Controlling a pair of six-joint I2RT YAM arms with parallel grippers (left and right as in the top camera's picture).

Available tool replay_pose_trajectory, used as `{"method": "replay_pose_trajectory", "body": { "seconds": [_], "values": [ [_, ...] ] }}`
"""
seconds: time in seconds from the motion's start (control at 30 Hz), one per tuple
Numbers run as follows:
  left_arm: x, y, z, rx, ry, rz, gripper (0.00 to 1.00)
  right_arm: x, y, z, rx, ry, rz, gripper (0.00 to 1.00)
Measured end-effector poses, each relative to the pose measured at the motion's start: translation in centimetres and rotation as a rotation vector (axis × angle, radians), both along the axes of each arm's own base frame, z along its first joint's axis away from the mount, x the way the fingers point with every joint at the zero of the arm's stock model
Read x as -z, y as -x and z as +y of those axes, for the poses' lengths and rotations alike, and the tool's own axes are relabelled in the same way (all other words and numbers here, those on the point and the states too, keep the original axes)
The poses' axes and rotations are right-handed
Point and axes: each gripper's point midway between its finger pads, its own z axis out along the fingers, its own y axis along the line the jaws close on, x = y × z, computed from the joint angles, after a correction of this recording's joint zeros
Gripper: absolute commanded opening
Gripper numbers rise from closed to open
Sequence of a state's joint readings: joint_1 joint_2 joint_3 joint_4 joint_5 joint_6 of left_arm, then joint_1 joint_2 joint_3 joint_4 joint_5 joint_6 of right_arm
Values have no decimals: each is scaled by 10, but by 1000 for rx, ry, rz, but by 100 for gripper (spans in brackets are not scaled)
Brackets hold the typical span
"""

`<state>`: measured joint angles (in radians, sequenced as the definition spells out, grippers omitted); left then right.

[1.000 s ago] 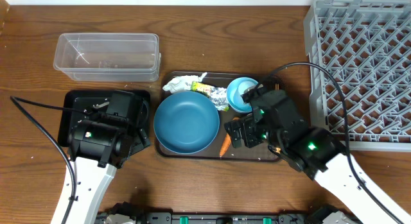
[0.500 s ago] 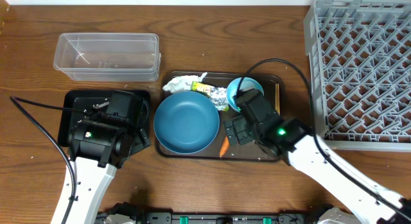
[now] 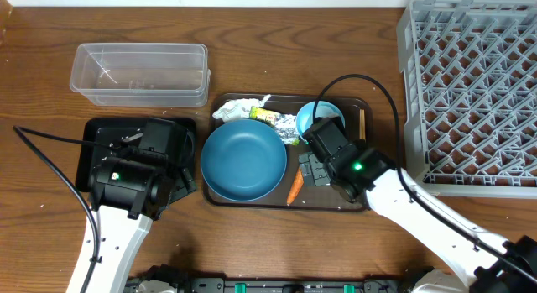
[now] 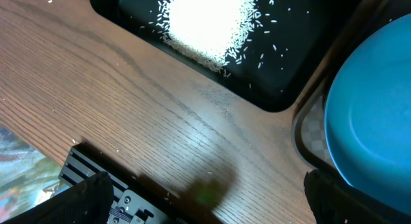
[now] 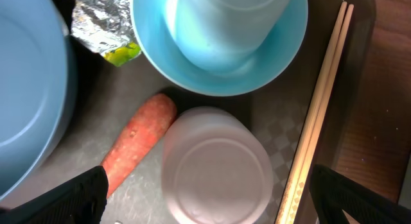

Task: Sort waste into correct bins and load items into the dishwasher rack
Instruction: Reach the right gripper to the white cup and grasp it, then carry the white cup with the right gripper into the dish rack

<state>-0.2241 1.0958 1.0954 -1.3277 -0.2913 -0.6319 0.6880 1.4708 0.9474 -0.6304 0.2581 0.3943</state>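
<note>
Right gripper (image 5: 212,197), jaws wide, hangs over the cup (image 5: 215,166) on the brown serving tray (image 5: 266,131) — carrot (image 5: 138,144), light-blue bowl (image 5: 160,67) and chopsticks (image 5: 321,102) crowd it. Left gripper (image 4: 205,201) (also spread, empty) overlooks rice (image 4: 205,22) in the black tray (image 4: 282,89); wooden table (image 4: 128,121).

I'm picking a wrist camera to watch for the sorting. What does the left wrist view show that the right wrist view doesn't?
Only the left wrist view: the rice heaped in the black tray.
Only the right wrist view: the carrot, cup, small bowl, chopsticks and foil wrapper.
Both: the edge of the big blue bowl and the brown tray under it.
</note>
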Motion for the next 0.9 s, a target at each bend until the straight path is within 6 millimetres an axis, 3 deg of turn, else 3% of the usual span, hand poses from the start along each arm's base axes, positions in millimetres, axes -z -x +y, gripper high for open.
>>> {"method": "replay_pose_trajectory", "body": {
  "seconds": [0.27,0.4,0.53,0.9],
  "values": [
    [0,0,0,0,0,0,98,29,-1,-4,40,51,61,98],
    [0,0,0,0,0,0,98,30,-3,-5,65,42,56,73],
    [0,0,0,0,0,0,98,29,-4,-5,94,31,52,59],
    [0,0,0,0,0,0,98,25,-2,-4,111,2,58,56]
  ]
}}
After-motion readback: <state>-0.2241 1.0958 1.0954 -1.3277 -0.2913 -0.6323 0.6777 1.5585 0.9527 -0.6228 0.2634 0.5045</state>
